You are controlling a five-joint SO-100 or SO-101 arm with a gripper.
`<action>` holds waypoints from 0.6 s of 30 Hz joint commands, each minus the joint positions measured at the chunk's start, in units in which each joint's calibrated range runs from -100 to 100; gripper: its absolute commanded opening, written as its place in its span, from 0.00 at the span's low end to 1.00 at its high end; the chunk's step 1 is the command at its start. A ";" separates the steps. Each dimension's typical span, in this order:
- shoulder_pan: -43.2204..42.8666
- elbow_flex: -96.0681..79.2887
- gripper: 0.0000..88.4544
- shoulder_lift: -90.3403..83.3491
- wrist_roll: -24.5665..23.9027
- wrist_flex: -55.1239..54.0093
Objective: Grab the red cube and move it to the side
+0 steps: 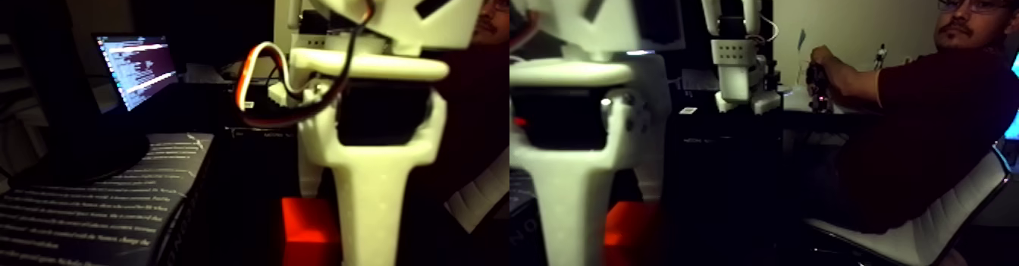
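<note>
Here the gripper [371, 239] half hides the red cube [309, 227]; its spread is unreadable.

In the fixed view's left half, my gripper [369, 239] is hanging close before the lens, with the red cube [309, 231] sitting just behind it to the left. A book [91, 208] is lying at far left, a laptop [136, 68] standing behind it. In the right half, a person [910, 125] is sitting in a chair [925, 231] at far right.
</note>
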State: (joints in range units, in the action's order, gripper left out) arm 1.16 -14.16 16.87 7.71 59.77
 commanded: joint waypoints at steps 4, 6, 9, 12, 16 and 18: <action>-0.16 1.68 0.37 0.52 -0.13 -0.57; 0.26 1.96 0.37 1.28 -0.13 -0.57; 0.59 2.95 0.37 2.04 -0.18 -0.23; 1.09 3.23 0.37 2.21 -0.18 -0.14; 1.34 3.23 0.37 2.21 -0.83 -0.48; 1.34 3.23 0.37 2.21 -0.61 -0.31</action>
State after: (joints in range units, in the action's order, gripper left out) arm 2.16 -12.79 19.31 7.13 59.77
